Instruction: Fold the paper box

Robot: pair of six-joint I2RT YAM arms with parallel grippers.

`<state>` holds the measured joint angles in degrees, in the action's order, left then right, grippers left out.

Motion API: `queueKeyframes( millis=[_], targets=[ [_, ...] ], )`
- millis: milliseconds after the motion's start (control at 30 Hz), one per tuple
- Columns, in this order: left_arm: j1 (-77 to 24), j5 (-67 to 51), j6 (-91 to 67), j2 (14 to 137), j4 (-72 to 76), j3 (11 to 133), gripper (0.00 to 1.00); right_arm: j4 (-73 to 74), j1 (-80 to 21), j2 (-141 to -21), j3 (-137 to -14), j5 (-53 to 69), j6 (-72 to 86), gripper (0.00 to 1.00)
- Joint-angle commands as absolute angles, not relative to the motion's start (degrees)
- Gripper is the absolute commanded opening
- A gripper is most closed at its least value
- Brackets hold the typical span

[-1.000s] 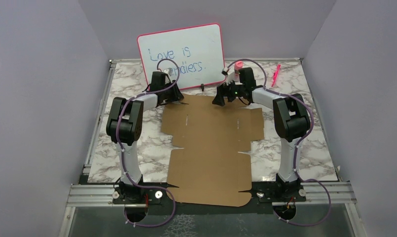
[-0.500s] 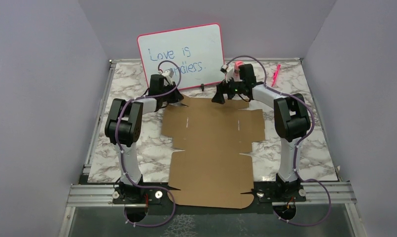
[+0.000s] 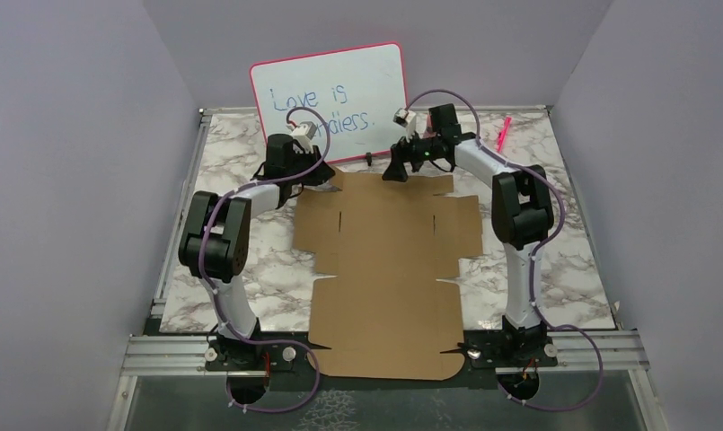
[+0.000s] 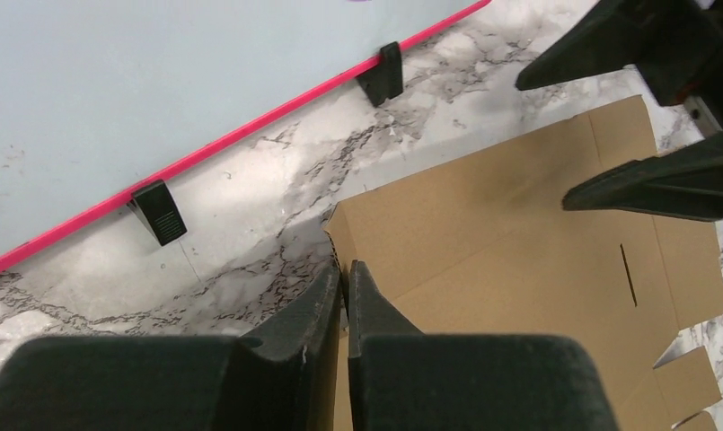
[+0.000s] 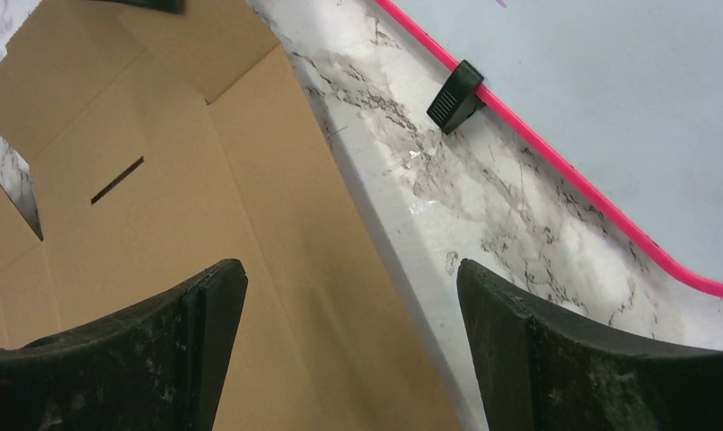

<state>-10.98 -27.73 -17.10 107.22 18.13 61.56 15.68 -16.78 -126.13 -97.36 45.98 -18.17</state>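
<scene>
**Paper box** (image 3: 389, 260): plain brown corrugated sheet, die-cut, lying flat and unfolded. It has notched side flaps, two short slots and a rounded near tab. It runs down the middle of the tabletop (image 3: 573, 269), from past the near edge to just in front of the whiteboard.

**Left gripper** (image 4: 344, 278): fingers pressed together, apparently pinching the sheet's far-left corner.

**Right gripper** (image 5: 347, 269): spread wide, straddling the far edge, holding nothing.

**Step, as judged:** raising the far flap. Close the right claw first, lift both corners evenly, and hinge along the crease.

**Whiteboard** (image 3: 330, 99): upright, just beyond.

Handwritten "Love is" on the whiteboard (image 3: 329, 99)
</scene>
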Motion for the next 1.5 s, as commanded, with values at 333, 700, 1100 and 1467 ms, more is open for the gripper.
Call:
queueKeyframes(
  millis=[333, 700, 1100, 1467],
  targets=[
    [-11.87, -30.77, -13.7, 99.51, 21.98, 58.74, 0.06, 28.43, -16.53, -131.88, -105.34, 53.56, -26.92, 0.78],
    [-12.19, -30.54, -13.49, 98.83, 22.32, 58.27, 0.06, 37.97, -16.59, -134.05, -110.49, 57.69, -33.49, 0.48],
    [-12.52, -30.31, -14.0, 98.42, 22.43, 57.88, 0.08, 43.37, -16.79, -131.9, -111.59, 57.73, -38.84, 0.15],
    [-12.49, -26.39, -17.52, 93.99, 22.42, 55.39, 0.26, 37.56, -18.98, -122.84, -103.94, 49.62, -42.25, 0.08]
  ],
)
